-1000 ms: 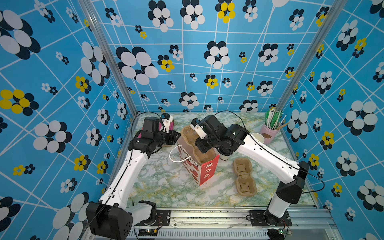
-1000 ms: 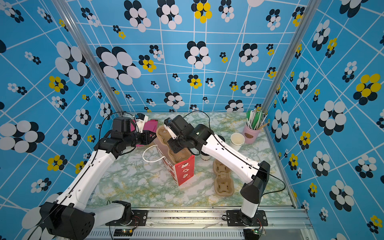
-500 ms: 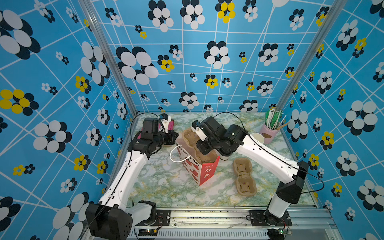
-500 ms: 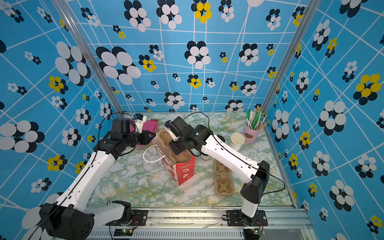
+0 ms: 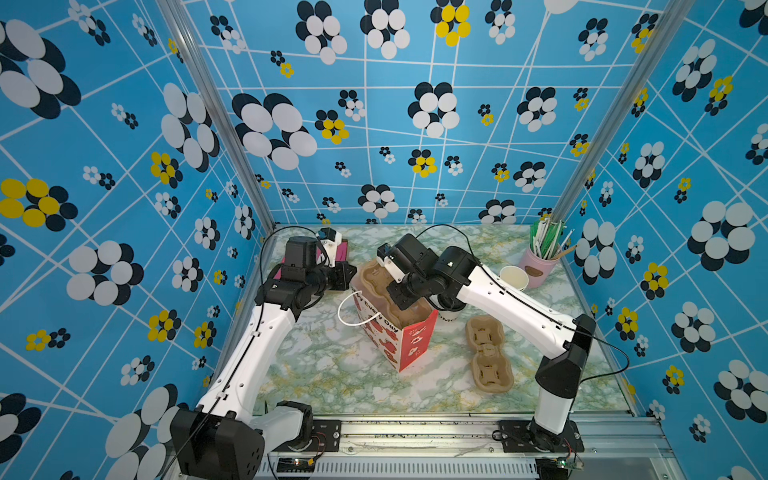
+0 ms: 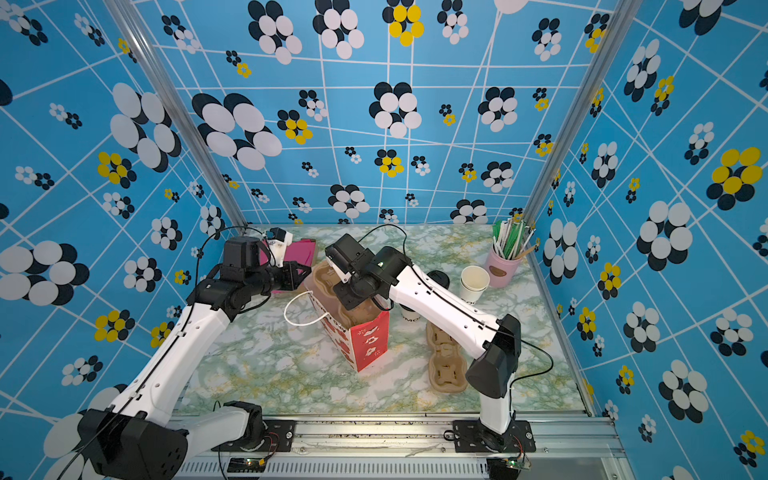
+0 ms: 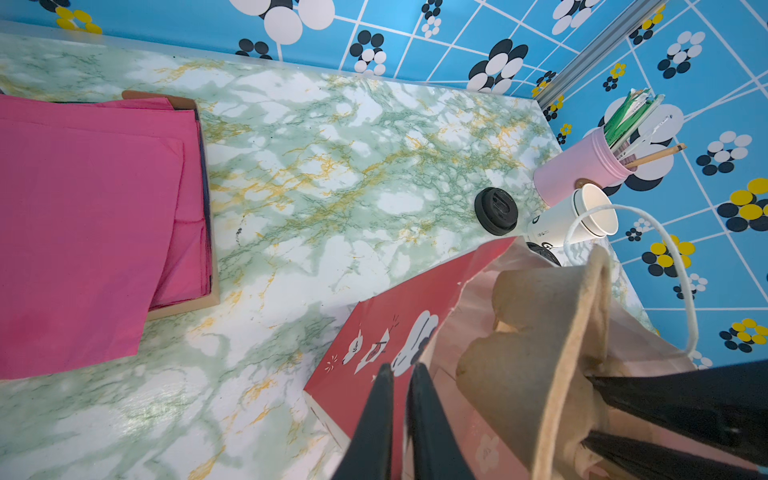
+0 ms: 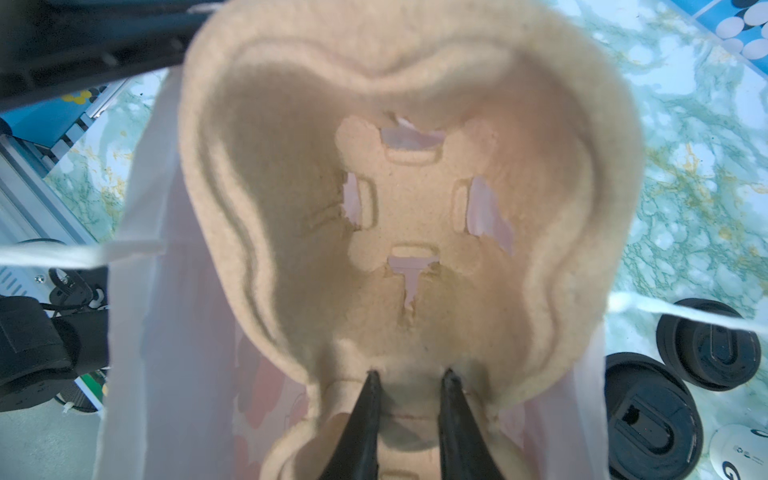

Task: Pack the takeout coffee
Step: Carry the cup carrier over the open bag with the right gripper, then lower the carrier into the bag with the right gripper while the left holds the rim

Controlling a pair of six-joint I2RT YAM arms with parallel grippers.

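Note:
The takeout coffee (image 6: 409,321) stands on the table behind the red paper bag (image 6: 370,340), mostly hidden under my right arm. Its black lid (image 8: 652,419) shows in the right wrist view. A brown pulp cup carrier (image 5: 374,274) stands tilted in the bag's mouth. My right gripper (image 8: 409,372) is shut on the carrier's middle ridge (image 8: 411,399) over the bag. At the bag's left end, my left gripper (image 7: 401,365) is still slightly open and has not yet gripped the rim.
A loose black lid (image 6: 438,278) and stacked lidless cups (image 6: 473,282) sit at the back right, by a pink holder of straws (image 6: 505,266). More carriers (image 6: 444,361) lie right of the bag. Pink napkins in a box (image 7: 83,228) are at the back left.
My left gripper's jaws have narrowed but not yet closed on the bag's rim. The right gripper has kept hold of the carrier and barely moved.

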